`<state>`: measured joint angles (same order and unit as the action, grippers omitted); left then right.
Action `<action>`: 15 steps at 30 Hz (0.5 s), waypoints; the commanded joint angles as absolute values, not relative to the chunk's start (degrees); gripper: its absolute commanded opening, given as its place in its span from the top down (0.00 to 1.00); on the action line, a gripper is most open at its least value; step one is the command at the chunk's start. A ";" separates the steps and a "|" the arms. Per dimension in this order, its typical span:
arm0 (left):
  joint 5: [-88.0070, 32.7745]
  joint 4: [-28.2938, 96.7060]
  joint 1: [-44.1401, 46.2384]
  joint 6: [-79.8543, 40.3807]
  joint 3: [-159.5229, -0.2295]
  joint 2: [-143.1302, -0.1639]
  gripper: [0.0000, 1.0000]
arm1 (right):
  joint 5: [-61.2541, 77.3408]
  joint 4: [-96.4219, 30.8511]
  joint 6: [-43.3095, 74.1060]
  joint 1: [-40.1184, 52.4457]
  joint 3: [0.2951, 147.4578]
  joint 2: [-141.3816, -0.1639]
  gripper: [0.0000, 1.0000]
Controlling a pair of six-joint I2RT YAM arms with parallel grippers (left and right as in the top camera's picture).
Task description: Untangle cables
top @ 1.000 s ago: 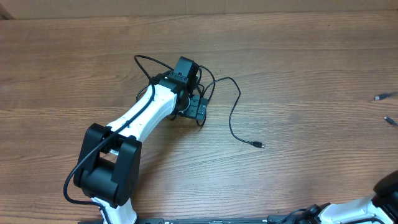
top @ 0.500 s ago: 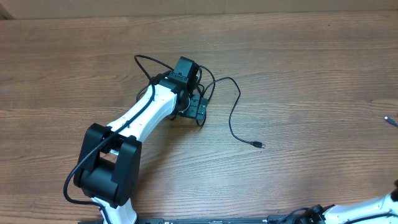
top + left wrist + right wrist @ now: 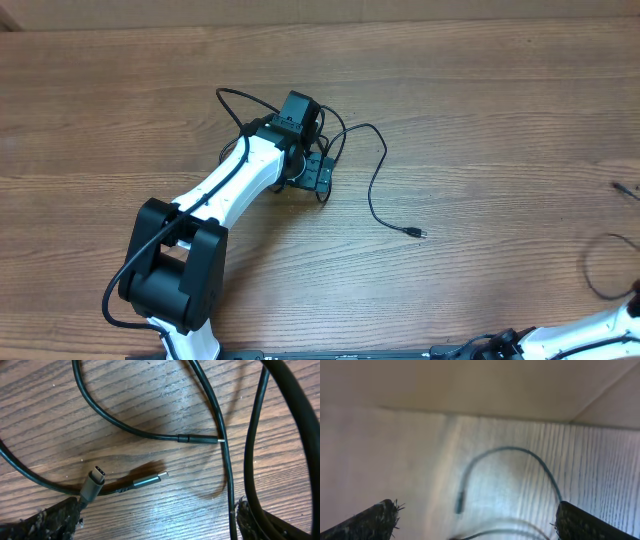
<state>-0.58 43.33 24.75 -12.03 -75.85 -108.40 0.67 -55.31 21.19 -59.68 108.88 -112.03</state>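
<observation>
- Wood-grain worktop (image 3: 480, 100) carries everything. The cables (image 3: 338, 140) sit mostly as one tangle at centre frame, under and around the tip of the white left arm (image 3: 235, 185).
- One tail (image 3: 373, 200) runs out of the tangle toward lower right and ends in a small plug. That end is free, prob. why nothing is working on it.
- Left pincer (image 3: 150, 522) hangs low over the tangle, jaws spread wide, nothing gripped. Its wrist view shows a USB-C plug (image 3: 92, 484) just beside the finger at lower left of frame, w/ several strands crossing the gap. My read: it's positioned to single out one strand w/o dragging the whole knot.
- Right arm (image 3: 590, 335) only peeks in at the lower right corner of the overhead view. Right pincer (image 3: 480, 522) shows in its own blurred wrist view: fingers wide apart, empty.
- Loose cord (image 3: 587, 268) curls at the right edge, well apart from the tangle. Prob. the same curve seen on the worktop beyond the right pincer. Set that far off so it can't re-snag, I'd say.
- Est. progress: one cord out, rest knotted.
</observation>
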 commanded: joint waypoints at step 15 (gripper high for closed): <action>0.21 43.27 24.77 -11.81 -76.12 -108.31 0.01 | 6.57 -68.03 23.57 -25.52 112.64 -76.12 0.00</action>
